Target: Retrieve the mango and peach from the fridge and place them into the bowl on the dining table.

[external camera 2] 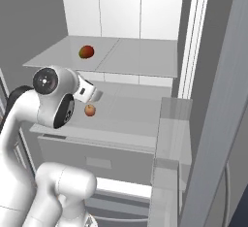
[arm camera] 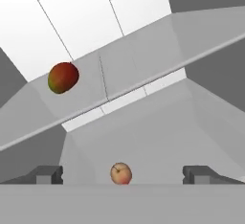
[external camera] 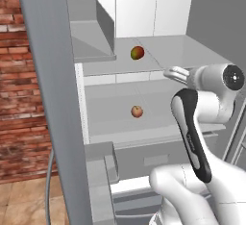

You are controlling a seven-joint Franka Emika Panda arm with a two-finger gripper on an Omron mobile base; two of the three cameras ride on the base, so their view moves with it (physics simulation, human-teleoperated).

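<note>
The fridge (external camera: 48,99) stands open, its white inside and glass shelves ahead of me. The mango (external camera: 137,53), yellow-green with a red blush, lies on the upper shelf (external camera 2: 135,56); it also appears as the mango (external camera 2: 86,51) and the mango (arm camera: 62,77). The peach (external camera: 137,111) sits on the shelf below, seen again as the peach (external camera 2: 90,110) and the peach (arm camera: 120,173). My gripper (external camera: 174,73) (external camera 2: 90,93) (arm camera: 122,177) is open and holds nothing. It hovers between the two shelves, short of the peach, which lies ahead between the fingertips (arm camera: 45,174). The bowl and the dining table are out of view.
The left fridge door with its bins (external camera: 98,171) stands close on my left, the right door with a bin (external camera 2: 172,138) on my right. A grey drawer front (external camera 2: 97,155) lies below the lower shelf. A brick wall (external camera: 19,75) is at the far left.
</note>
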